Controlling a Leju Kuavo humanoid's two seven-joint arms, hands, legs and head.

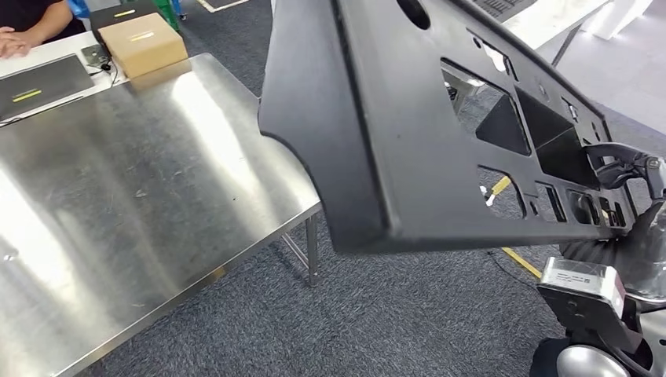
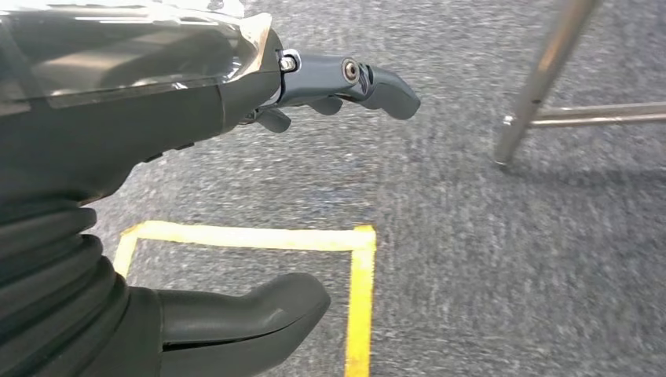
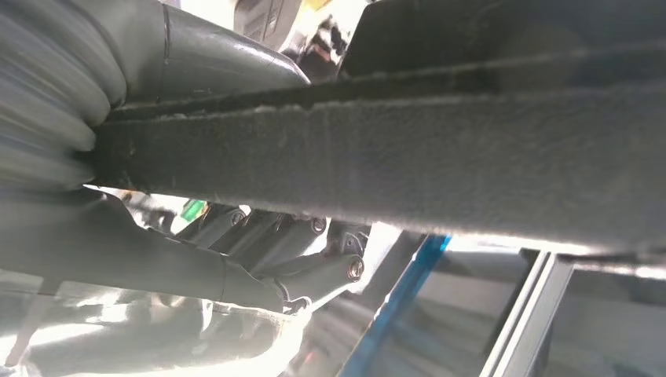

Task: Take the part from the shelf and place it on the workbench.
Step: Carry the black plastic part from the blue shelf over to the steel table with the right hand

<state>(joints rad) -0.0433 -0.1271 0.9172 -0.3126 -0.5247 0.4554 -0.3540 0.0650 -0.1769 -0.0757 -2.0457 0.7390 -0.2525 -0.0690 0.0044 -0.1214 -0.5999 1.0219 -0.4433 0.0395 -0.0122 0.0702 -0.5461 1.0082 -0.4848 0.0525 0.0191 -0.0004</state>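
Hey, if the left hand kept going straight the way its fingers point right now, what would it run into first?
Probably the grey carpet floor. In the left wrist view the left hand holds nothing, its fingers apart and aimed out over the carpet. A metal table leg stands off to one side of that line, though depth is unclear.

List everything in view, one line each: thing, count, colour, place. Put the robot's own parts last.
part: one, black panel with cut-outs, held in the air right of the workbench.
workbench: one, shiny steel, left of the head view.
cardboard box: one, brown, at the workbench's far edge.
flat dark cases: two, black with yellow labels, on the white table beyond.
floor tape: yellow lines on grey carpet.
person's hand: one, on the white table, far left.
left hand: one, grey, holding nothing, above the carpet.
right hand: one, dark, gripping the part's right end.
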